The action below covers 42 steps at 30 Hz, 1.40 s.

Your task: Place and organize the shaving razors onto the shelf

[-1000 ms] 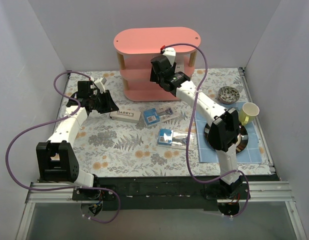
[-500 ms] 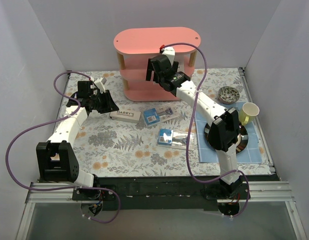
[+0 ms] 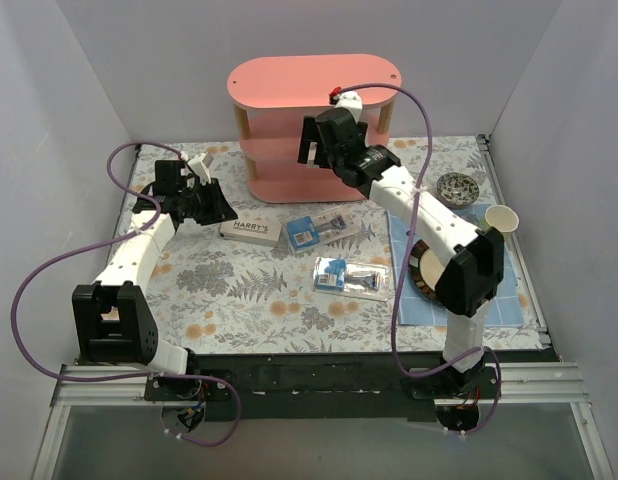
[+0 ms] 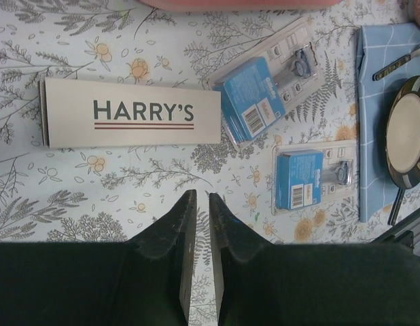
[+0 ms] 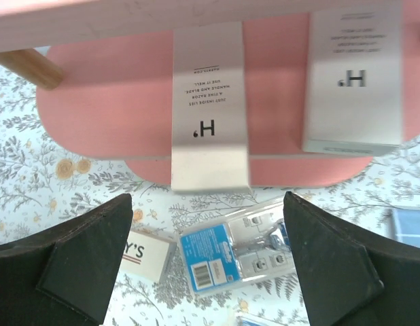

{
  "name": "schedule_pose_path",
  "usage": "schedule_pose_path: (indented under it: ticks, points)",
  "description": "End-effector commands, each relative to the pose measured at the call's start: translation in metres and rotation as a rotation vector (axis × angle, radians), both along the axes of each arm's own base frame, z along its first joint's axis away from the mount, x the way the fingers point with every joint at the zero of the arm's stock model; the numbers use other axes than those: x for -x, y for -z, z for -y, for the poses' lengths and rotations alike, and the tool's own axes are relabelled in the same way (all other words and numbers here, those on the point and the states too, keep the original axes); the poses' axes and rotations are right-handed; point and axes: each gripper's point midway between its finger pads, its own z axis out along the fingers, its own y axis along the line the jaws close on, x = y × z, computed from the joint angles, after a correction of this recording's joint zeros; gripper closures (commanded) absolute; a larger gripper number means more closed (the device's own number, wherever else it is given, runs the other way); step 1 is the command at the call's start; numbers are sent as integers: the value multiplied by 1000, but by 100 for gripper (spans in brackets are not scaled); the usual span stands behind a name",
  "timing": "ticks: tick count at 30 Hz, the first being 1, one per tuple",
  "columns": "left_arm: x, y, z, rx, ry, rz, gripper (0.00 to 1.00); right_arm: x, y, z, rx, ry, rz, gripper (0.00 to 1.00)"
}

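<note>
The pink shelf [image 3: 311, 120] stands at the back of the table. In the right wrist view two white HARRY'S boxes [image 5: 210, 115] [image 5: 353, 75] lie on a shelf tier [image 5: 108, 115], their ends hanging over its front edge. A third HARRY'S box [image 3: 251, 231] [image 4: 132, 113] lies on the table. Two blister packs [image 3: 317, 229] [image 3: 351, 276] lie to its right, and both show in the left wrist view [image 4: 264, 95] [image 4: 312, 178]. My right gripper [image 3: 309, 150] [image 5: 208, 197] is open wide and empty in front of the shelf. My left gripper [image 3: 217, 208] [image 4: 202, 197] is shut and empty, left of the table box.
A blue cloth [image 3: 509, 305] at the right carries a dark plate [image 4: 406, 132] and silver cutlery [image 4: 400, 61]. A patterned bowl [image 3: 457, 188] and a pale cup [image 3: 500, 219] stand at the back right. Grey walls enclose the table.
My right gripper has opened in front of the shelf, and the right arm's elbow has swung to the right. The left arm has not moved.
</note>
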Motion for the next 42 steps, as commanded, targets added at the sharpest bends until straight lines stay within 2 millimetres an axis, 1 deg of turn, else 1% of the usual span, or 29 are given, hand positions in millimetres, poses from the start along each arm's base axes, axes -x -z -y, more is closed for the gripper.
schedule_pose_path:
  ticks: [1, 2, 3, 4, 5, 6, 7, 8, 9, 10, 11, 12, 13, 14, 15, 16, 17, 18, 20, 21, 24, 27, 32, 33, 34, 38, 40, 41, 42]
  points:
    - [-20, -45, 15, 23, 49, 149, 93, 30, -46, 22, -10, -48, 73, 1]
    - [-24, -57, 23, 28, 71, 187, 100, 35, -47, 23, 10, -80, 80, 1]
    - [-31, -65, 29, 32, 84, 229, 100, 44, -57, 23, 15, -144, 103, 1]
    - [-34, -74, 34, 34, 96, 267, 100, 46, -56, 26, 38, -158, 118, 1]
    - [-35, -83, 46, 39, 128, 306, 100, 51, -39, 31, 64, -170, 92, 4]
    - [-41, -99, 53, 36, 150, 400, 100, 57, -47, 37, 39, -196, 117, 10]
    - [-42, -107, 60, 27, 164, 452, 100, 57, -50, 40, 29, -204, 149, 17]
    - [-40, -113, 76, 24, 196, 501, 100, 60, -32, 45, 51, -211, 132, 31]
    - [-48, -122, 80, 1, 174, 582, 100, 65, -39, 50, 47, -227, 160, 41]
    - [-52, -124, 85, -28, 182, 627, 100, 66, -40, 52, 59, -241, 180, 55]
    - [-52, -125, 100, -40, 197, 657, 100, 66, -33, 53, 87, -257, 201, 98]
    - [-57, -127, 104, -53, 191, 687, 100, 67, -35, 58, 102, -256, 216, 99]
    - [-70, -123, 105, -85, 154, 699, 100, 68, -33, 59, 117, -265, 228, 99]
    - [-75, -119, 111, -91, 149, 698, 100, 66, -35, 60, 139, -273, 253, 99]
    - [-81, -121, 113, -88, 135, 715, 100, 67, -27, 65, 156, -268, 251, 99]
    - [-89, -125, 113, -92, 112, 728, 100, 68, -26, 66, 163, -267, 259, 99]
    - [-95, -115, 118, -94, 111, 714, 100, 66, -30, 67, 158, -265, 291, 99]
    - [-101, -120, 120, -91, 98, 742, 100, 70, -20, 69, 176, -283, 289, 99]
    - [-109, -114, 123, -99, 81, 752, 100, 72, -24, 67, 169, -305, 331, 99]
    - [-112, -117, 126, -94, 79, 772, 100, 73, -29, 64, 163, -325, 365, 99]
    - [-122, -110, 133, -93, 86, 771, 100, 74, -23, 59, 159, -350, 374, 99]
    - [-130, -106, 138, -92, 82, 780, 100, 68, -19, 57, 162, -344, 369, 99]
    - [-142, -103, 143, -90, 79, 792, 100, 62, -23, 50, 178, -368, 418, 99]
    - [-145, -106, 145, -86, 75, 801, 100, 61, -19, 46, 180, -382, 416, 99]
    - [-148, -103, 146, -89, 78, 797, 100, 60, -19, 45, 183, -384, 420, 99]
    - [-159, -100, 149, -96, 75, 796, 100, 51, -8, 38, 200, -400, 416, 99]
    - [-165, -100, 150, -103, 68, 796, 100, 48, -6, 34, 199, -411, 419, 99]
    - [-168, -93, 151, -109, 71, 787, 100, 45, -1, 32, 201, -413, 413, 99]
    - [-170, -94, 151, -108, 67, 798, 100, 44, -5, 29, 192, -416, 429, 99]
